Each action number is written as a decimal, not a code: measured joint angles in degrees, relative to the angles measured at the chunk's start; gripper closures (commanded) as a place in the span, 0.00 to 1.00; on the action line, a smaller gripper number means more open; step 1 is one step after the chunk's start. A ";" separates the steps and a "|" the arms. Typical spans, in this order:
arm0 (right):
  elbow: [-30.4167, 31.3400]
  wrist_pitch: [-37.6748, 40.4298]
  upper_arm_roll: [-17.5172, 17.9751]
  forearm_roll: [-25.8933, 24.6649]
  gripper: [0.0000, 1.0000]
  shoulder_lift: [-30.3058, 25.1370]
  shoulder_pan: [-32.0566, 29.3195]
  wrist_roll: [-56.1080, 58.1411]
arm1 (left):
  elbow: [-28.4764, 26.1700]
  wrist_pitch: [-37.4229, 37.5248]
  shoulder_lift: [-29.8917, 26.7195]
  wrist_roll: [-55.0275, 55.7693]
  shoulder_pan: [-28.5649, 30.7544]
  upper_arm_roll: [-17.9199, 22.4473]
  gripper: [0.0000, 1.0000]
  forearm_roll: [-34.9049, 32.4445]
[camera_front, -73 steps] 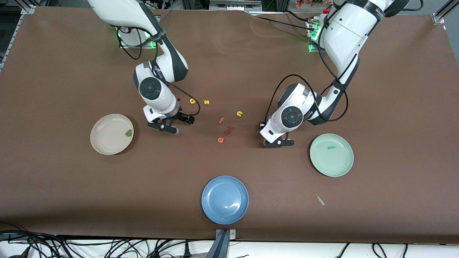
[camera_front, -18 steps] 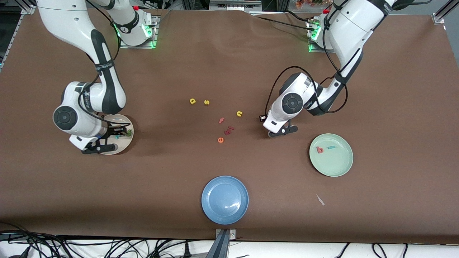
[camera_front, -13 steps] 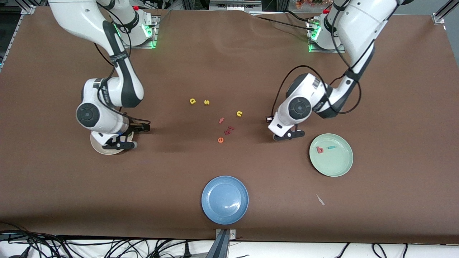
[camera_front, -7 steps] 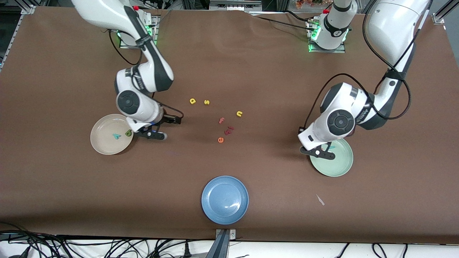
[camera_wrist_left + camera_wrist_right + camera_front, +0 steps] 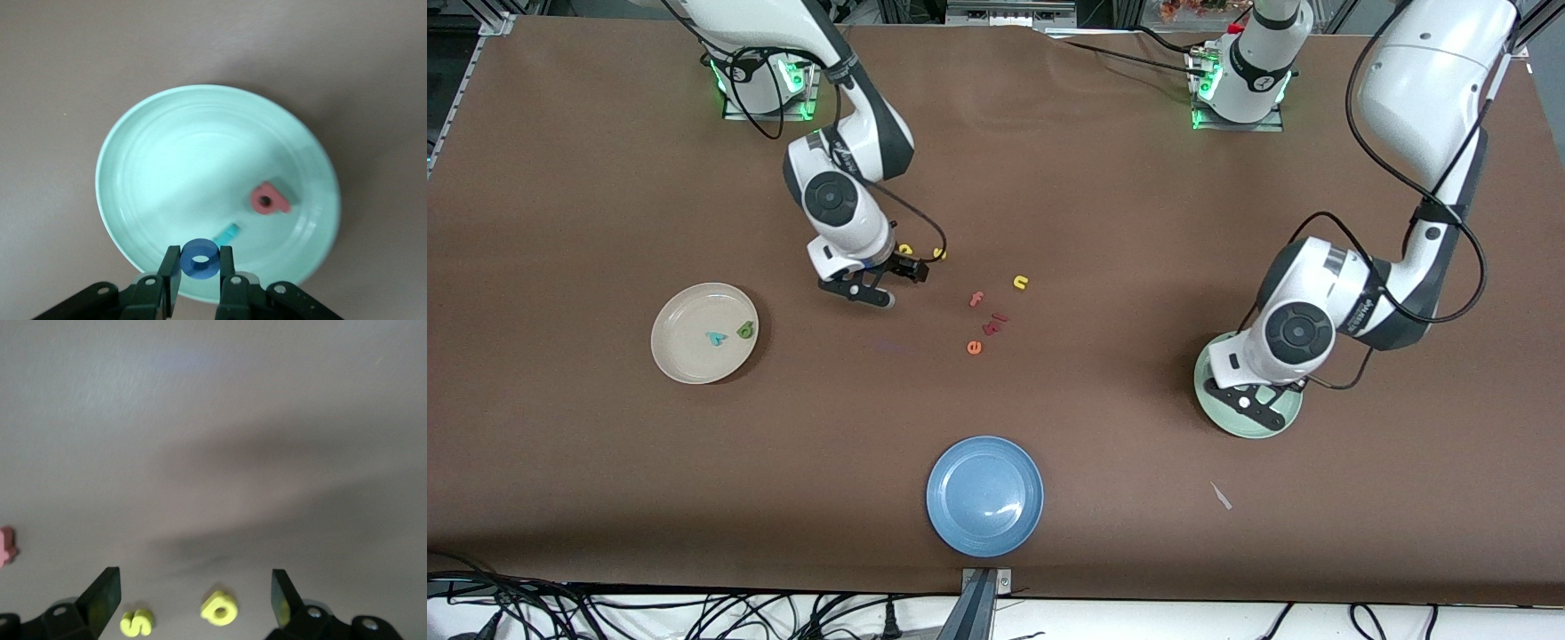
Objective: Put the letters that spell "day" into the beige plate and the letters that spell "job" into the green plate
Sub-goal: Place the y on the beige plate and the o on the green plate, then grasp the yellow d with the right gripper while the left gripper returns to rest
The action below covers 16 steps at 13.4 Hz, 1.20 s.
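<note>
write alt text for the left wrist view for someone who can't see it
The left gripper is shut on a blue ring-shaped o, held over the pale green plate on a brown table. In the plate lie a salmon-red b and, partly hidden by the o, a thin teal j.

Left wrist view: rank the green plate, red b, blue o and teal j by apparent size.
1. green plate
2. salmon-red b and blue o: look alike; the o is held nearer the camera, so unsure
3. teal j, partly hidden
</note>
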State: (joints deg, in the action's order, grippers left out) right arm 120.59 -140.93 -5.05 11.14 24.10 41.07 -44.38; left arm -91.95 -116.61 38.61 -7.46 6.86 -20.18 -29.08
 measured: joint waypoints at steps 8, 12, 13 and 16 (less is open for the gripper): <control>9.00 -9.04 2.12 0.00 0.02 -2.11 0.46 -1.96 | 0.52 -6.13 4.34 -3.25 3.19 -0.62 0.00 -0.03; 10.75 -11.38 2.90 0.00 0.08 -2.08 0.47 -2.06 | 2.08 -5.54 3.74 -3.25 3.03 -1.43 0.00 0.16; 10.83 -11.41 2.91 0.00 0.10 -2.05 0.47 -2.06 | 2.95 -3.98 2.77 -3.12 3.11 -1.89 0.00 1.30; 10.91 -11.51 2.92 0.00 0.13 -1.94 0.46 -2.06 | 9.00 6.11 -1.73 -3.13 3.17 -2.40 0.00 10.23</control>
State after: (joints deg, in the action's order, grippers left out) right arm 131.49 -152.44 -2.13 11.14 22.16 41.53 -46.43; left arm -82.95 -110.50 36.87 -10.60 10.03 -22.58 -18.84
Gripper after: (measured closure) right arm 0.101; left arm 0.000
